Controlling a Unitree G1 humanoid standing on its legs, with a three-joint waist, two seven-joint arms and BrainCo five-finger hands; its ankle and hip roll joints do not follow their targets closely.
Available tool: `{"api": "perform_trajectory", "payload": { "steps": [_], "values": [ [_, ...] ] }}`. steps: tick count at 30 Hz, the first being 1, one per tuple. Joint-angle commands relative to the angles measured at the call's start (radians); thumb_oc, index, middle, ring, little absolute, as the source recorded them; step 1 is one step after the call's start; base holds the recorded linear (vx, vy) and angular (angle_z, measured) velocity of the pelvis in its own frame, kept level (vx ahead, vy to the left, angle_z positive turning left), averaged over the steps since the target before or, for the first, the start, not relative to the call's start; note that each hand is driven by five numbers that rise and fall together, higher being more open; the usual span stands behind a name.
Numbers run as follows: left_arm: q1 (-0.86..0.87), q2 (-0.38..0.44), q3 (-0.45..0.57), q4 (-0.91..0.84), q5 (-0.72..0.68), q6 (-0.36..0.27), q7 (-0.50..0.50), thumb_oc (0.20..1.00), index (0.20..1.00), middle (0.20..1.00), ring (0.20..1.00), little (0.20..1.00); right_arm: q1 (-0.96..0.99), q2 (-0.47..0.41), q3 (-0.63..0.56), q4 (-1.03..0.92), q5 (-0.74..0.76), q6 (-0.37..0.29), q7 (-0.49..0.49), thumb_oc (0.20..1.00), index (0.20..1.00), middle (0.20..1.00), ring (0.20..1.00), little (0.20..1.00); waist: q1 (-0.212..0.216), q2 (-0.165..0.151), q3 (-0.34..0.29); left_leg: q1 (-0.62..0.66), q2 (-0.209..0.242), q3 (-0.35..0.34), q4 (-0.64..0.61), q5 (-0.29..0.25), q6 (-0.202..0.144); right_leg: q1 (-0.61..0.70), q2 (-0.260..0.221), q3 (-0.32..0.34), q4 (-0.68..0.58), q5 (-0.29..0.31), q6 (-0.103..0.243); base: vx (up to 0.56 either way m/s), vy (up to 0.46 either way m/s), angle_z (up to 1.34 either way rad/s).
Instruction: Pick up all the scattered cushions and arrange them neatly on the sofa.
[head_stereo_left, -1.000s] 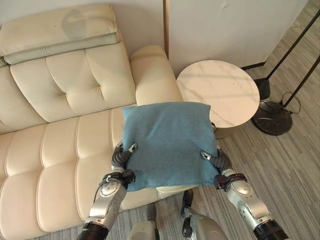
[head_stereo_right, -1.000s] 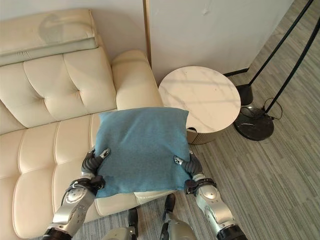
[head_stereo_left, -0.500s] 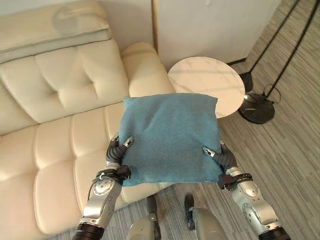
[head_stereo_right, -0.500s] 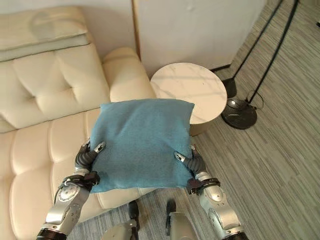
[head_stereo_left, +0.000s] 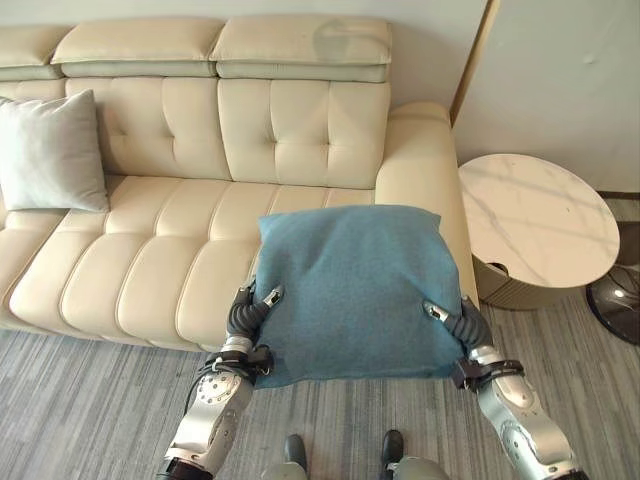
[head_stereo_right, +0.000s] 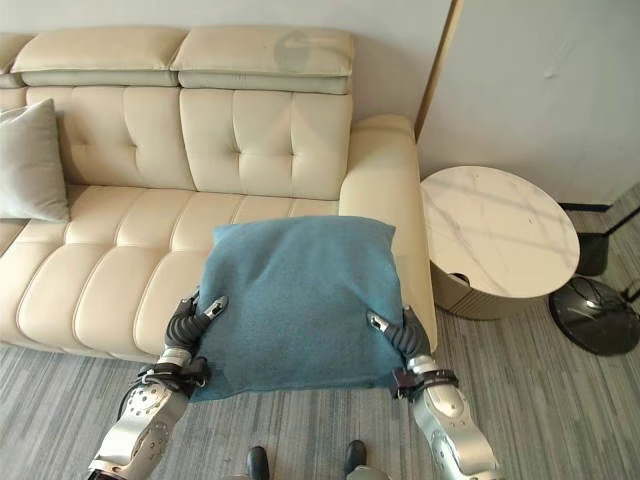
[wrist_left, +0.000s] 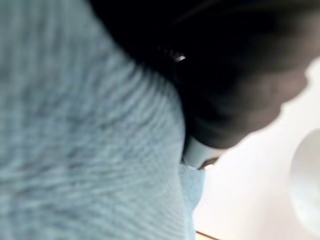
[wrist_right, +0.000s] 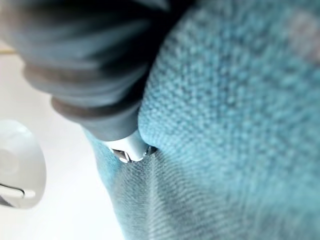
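Both hands, left (head_stereo_left: 248, 315) and right (head_stereo_left: 462, 325), clamp a blue cushion (head_stereo_left: 355, 290) (thumbs on top) before the cream sofa (head_stereo_left: 200, 250).

Round marble side table (head_stereo_left: 538, 218), grey floor (head_stereo_left: 90, 400)

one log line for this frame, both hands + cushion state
left hand: shut on blue cushion | right hand: shut on it | cushion: held above sofa front edge | grey cushion: on sofa

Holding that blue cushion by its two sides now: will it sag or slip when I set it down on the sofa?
Probably soft but not floppy: the blue cushion spans flat between the left hand and right hand with little sag. Likely light, since side pinches carry it. Its knit cover looks grippy, so slipping on the sofa seems unlikely.
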Motion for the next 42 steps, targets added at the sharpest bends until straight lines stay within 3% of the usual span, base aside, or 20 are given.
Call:
{"api": "perform_trajectory", "payload": {
  "steps": [1, 4, 5, 7, 10, 14, 20, 25, 27, 28, 29, 30, 31, 35, 36, 39, 40, 42],
  "values": [
    [-0.036, 0.021, -0.011, -0.118, 0.041, -0.081, -0.076, 0.200, 0.200, 0.200, 0.200, 0.200, -0.101, 0.073, 0.047, -0.127, 0.065, -0.082, 0.079, 0.200, 0.200, 0.200, 0.200, 0.200, 0.016, -0.020, -0.046, -0.087, -0.059, -0.019, 0.032, -0.082, -0.005, 0.047, 0.011, -0.003, -0.065, -0.049, 0.074, 0.05, 0.163, 0.13],
    [-0.027, 0.029, 0.000, -0.123, 0.043, -0.078, -0.080, 0.200, 0.200, 0.200, 0.200, 0.200, -0.094, 0.081, 0.044, -0.129, 0.073, -0.080, 0.087, 0.200, 0.200, 0.200, 0.200, 0.200, 0.025, -0.025, -0.045, -0.088, -0.065, -0.023, 0.047, -0.098, 0.005, 0.045, -0.002, 0.003, -0.045, -0.053, 0.083, 0.05, 0.186, 0.04],
    [-0.019, 0.043, 0.017, -0.131, 0.048, -0.075, -0.081, 0.200, 0.200, 0.200, 0.200, 0.200, -0.090, 0.090, 0.044, -0.134, 0.075, -0.077, 0.100, 0.200, 0.200, 0.200, 0.200, 0.200, 0.033, -0.028, -0.037, -0.088, -0.076, -0.033, 0.064, -0.121, 0.023, 0.021, -0.034, 0.016, 0.042, -0.049, 0.096, 0.04, 0.201, 0.04],
    [-0.021, 0.050, 0.021, -0.131, 0.049, -0.074, -0.080, 0.200, 0.200, 0.200, 0.200, 0.200, -0.089, 0.094, 0.043, -0.136, 0.076, -0.076, 0.104, 0.200, 0.200, 0.200, 0.200, 0.200, 0.031, -0.027, -0.030, -0.089, -0.078, -0.041, 0.071, -0.125, 0.030, 0.001, -0.043, 0.028, 0.094, -0.044, 0.097, 0.05, 0.193, 0.00],
    [-0.023, 0.056, 0.024, -0.122, 0.057, -0.074, -0.079, 0.200, 0.200, 0.200, 0.200, 0.200, -0.086, 0.097, 0.044, -0.142, 0.077, -0.077, 0.107, 0.200, 0.200, 0.200, 0.200, 0.200, 0.021, -0.023, -0.022, -0.077, -0.089, -0.070, 0.070, -0.135, 0.042, -0.068, -0.002, 0.096, 0.178, -0.056, 0.082, 0.08, 0.156, 0.10],
    [-0.005, 0.058, 0.039, -0.126, 0.056, -0.075, -0.078, 0.200, 0.200, 0.200, 0.200, 0.200, -0.107, 0.089, 0.055, -0.142, 0.074, -0.075, 0.112, 0.200, 0.200, 0.200, 0.200, 0.200, 0.022, -0.020, -0.010, -0.029, -0.106, -0.091, 0.048, -0.152, 0.051, -0.142, 0.033, 0.086, 0.118, -0.033, 0.070, 0.16, 0.064, 0.05],
    [0.013, 0.034, 0.067, -0.117, 0.062, -0.082, -0.078, 0.200, 0.200, 0.200, 0.200, 0.200, -0.091, 0.073, 0.050, -0.153, 0.089, -0.080, 0.130, 0.200, 0.200, 0.200, 0.200, 0.200, -0.011, -0.015, 0.015, 0.085, -0.156, -0.142, 0.047, -0.217, 0.050, -0.251, 0.068, 0.036, -0.010, 0.043, 0.097, 0.27, 0.048, 0.12],
    [0.038, 0.023, 0.062, -0.124, 0.078, -0.083, -0.099, 0.200, 0.200, 0.200, 0.200, 0.200, -0.038, 0.066, 0.032, -0.165, 0.088, -0.081, 0.146, 0.200, 0.200, 0.200, 0.200, 0.200, -0.032, -0.016, -0.012, 0.174, -0.152, -0.189, 0.057, -0.256, 0.027, -0.231, 0.073, 0.021, -0.027, 0.080, 0.085, 0.38, -0.076, 0.54],
    [0.030, 0.017, 0.053, -0.121, 0.062, -0.080, -0.097, 0.200, 0.200, 0.200, 0.200, 0.200, -0.029, 0.055, 0.014, -0.161, 0.088, -0.081, 0.135, 0.200, 0.200, 0.200, 0.200, 0.200, -0.046, -0.008, -0.033, 0.174, -0.117, -0.185, 0.074, -0.251, -0.002, -0.215, 0.073, 0.019, -0.027, 0.084, 0.078, 0.23, -0.135, 0.24],
    [0.031, 0.014, 0.047, -0.121, 0.065, -0.081, -0.102, 0.200, 0.200, 0.200, 0.200, 0.200, -0.023, 0.048, 0.003, -0.158, 0.087, -0.084, 0.134, 0.200, 0.200, 0.200, 0.200, 0.200, -0.057, -0.001, -0.049, 0.174, -0.089, -0.173, 0.094, -0.230, -0.025, -0.198, 0.076, -0.001, -0.036, 0.082, 0.072, 0.38, -0.173, 0.15],
    [0.030, 0.015, 0.041, -0.122, 0.068, -0.079, -0.110, 0.200, 0.200, 0.200, 0.200, 0.200, -0.025, 0.034, -0.009, -0.154, 0.086, -0.088, 0.124, 0.200, 0.200, 0.200, 0.200, 0.200, -0.069, 0.005, -0.060, 0.151, -0.056, -0.142, 0.170, -0.176, -0.052, -0.161, 0.089, -0.004, -0.052, 0.070, 0.062, 0.30, -0.126, 0.29],
    [0.029, 0.014, 0.041, -0.121, 0.068, -0.079, -0.110, 0.200, 0.200, 0.200, 0.200, 0.200, -0.025, 0.034, -0.009, -0.154, 0.086, -0.088, 0.124, 0.200, 0.200, 0.200, 0.200, 0.200, -0.069, 0.006, -0.060, 0.149, -0.054, -0.142, 0.175, -0.179, -0.053, -0.161, 0.091, -0.004, -0.054, 0.070, 0.061, 0.30, -0.091, 0.52],
    [0.023, 0.007, 0.041, -0.114, 0.064, -0.081, -0.108, 0.200, 0.200, 0.200, 0.200, 0.200, -0.032, 0.022, -0.017, -0.141, 0.084, -0.088, 0.112, 0.200, 0.200, 0.200, 0.200, 0.200, -0.070, 0.004, -0.062, 0.114, -0.022, -0.105, 0.250, -0.133, -0.061, -0.123, 0.102, 0.009, -0.071, 0.045, 0.047, 0.15, -0.031, 0.28],
    [0.010, -0.005, 0.037, -0.107, 0.075, -0.077, -0.107, 0.200, 0.200, 0.200, 0.200, 0.200, -0.050, 0.010, -0.025, -0.129, 0.063, -0.085, 0.096, 0.200, 0.200, 0.200, 0.200, 0.200, -0.053, -0.026, -0.047, 0.007, -0.013, -0.087, 0.216, -0.208, -0.027, -0.080, 0.087, 0.068, -0.098, 0.017, 0.052, 0.13, 0.034, -0.30],
    [0.006, -0.005, 0.036, -0.106, 0.081, -0.078, -0.109, 0.200, 0.200, 0.200, 0.200, 0.200, -0.052, 0.009, -0.027, -0.126, 0.056, -0.085, 0.093, 0.200, 0.200, 0.200, 0.200, 0.200, -0.052, -0.034, -0.048, -0.017, -0.017, -0.095, 0.184, -0.202, -0.029, -0.076, 0.076, 0.078, -0.102, 0.017, 0.054, 0.13, 0.082, -0.60],
    [-0.007, -0.004, 0.030, -0.097, 0.081, -0.080, -0.107, 0.200, 0.200, 0.200, 0.200, 0.200, -0.059, 0.004, -0.041, -0.101, 0.035, -0.086, 0.076, 0.200, 0.200, 0.200, 0.200, 0.200, -0.037, -0.038, -0.036, -0.072, -0.015, -0.132, 0.098, -0.138, -0.048, -0.040, 0.072, 0.105, -0.120, 0.012, 0.059, 0.15, 0.136, -0.61],
    [-0.015, -0.005, 0.038, -0.098, 0.081, -0.083, -0.094, 0.200, 0.200, 0.200, 0.200, 0.200, -0.061, 0.006, -0.064, -0.086, 0.011, -0.085, 0.058, 0.200, 0.200, 0.200, 0.200, 0.200, -0.021, -0.030, -0.026, -0.128, -0.016, -0.173, 0.057, -0.070, -0.061, -0.015, 0.071, 0.125, -0.118, -0.001, 0.058, 0.16, 0.196, -0.52],
    [-0.020, -0.006, 0.036, -0.095, 0.079, -0.084, -0.091, 0.200, 0.200, 0.200, 0.200, 0.200, -0.061, 0.009, -0.070, -0.085, 0.003, -0.084, 0.052, 0.200, 0.200, 0.200, 0.200, 0.200, -0.016, -0.024, -0.021, -0.138, -0.020, -0.190, 0.039, -0.050, -0.063, -0.004, 0.069, 0.137, -0.115, -0.008, 0.058, 0.15, 0.257, -0.50]
  ]
}}
